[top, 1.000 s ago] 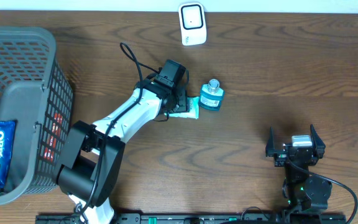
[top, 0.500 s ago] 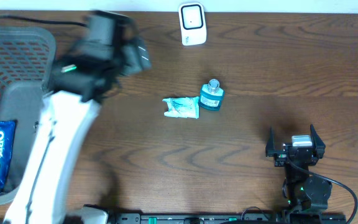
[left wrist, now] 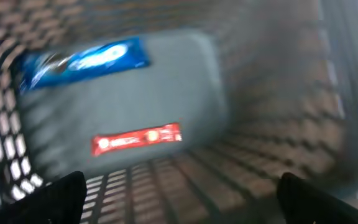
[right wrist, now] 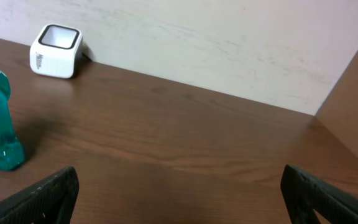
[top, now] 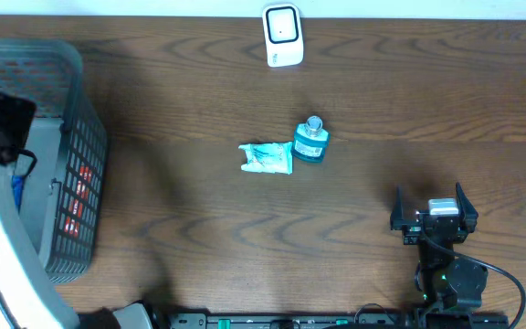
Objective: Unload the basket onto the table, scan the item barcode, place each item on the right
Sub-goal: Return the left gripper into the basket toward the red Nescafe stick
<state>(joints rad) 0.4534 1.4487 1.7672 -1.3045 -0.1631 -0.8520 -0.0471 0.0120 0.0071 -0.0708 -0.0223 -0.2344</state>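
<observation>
Now my left pincer [left wrist: 179, 202], released and empty, has swung from the teal packet [top: 268, 157] to the table's left-edge basket [top: 87, 155], likely for another item.

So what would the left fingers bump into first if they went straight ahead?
Probably the basket, on its grey floor right next to the red packet. The blue pack lies off to one side. The picture is blurry, so how deep the floor sits is a guess.
</observation>
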